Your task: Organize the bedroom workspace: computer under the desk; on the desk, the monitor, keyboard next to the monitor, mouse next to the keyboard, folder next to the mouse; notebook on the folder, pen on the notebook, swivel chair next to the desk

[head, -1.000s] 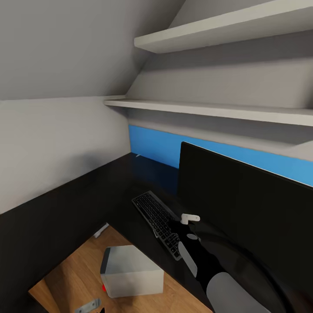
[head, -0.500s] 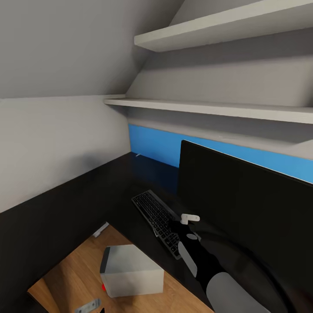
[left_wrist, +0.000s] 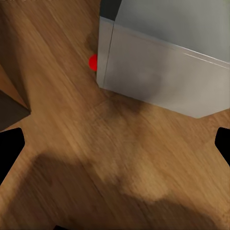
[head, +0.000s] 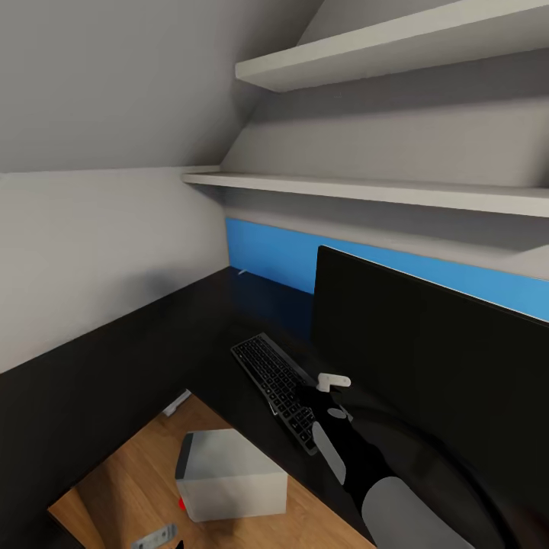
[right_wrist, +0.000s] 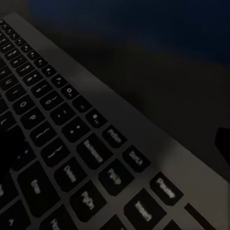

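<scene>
The dark keyboard (head: pixel 274 385) lies flat on the black desk (head: pixel 114 366), just left of the wide black monitor (head: pixel 427 358). My right arm reaches to the keyboard's near end, and the right gripper (head: pixel 309 398) hovers close over the keys. In the right wrist view the keyboard (right_wrist: pixel 72 143) is very near and the right gripper (right_wrist: pixel 115 143) stands open, with one fingertip (right_wrist: pixel 223 143) beyond the keyboard's edge. The pale grey computer (head: pixel 229 473) sits on the wooden floor in the desk's opening. The left gripper (left_wrist: pixel 115 148) hangs open above the floor beside the computer (left_wrist: pixel 163 62), holding nothing.
Two pale wall shelves (head: pixel 366 191) run above the desk under a sloped ceiling. A blue panel (head: pixel 267 255) lines the wall behind the monitor. A small red mark (left_wrist: pixel 93 62) shows at the computer's lower corner. Wooden floor (head: pixel 130 488) surrounds the computer.
</scene>
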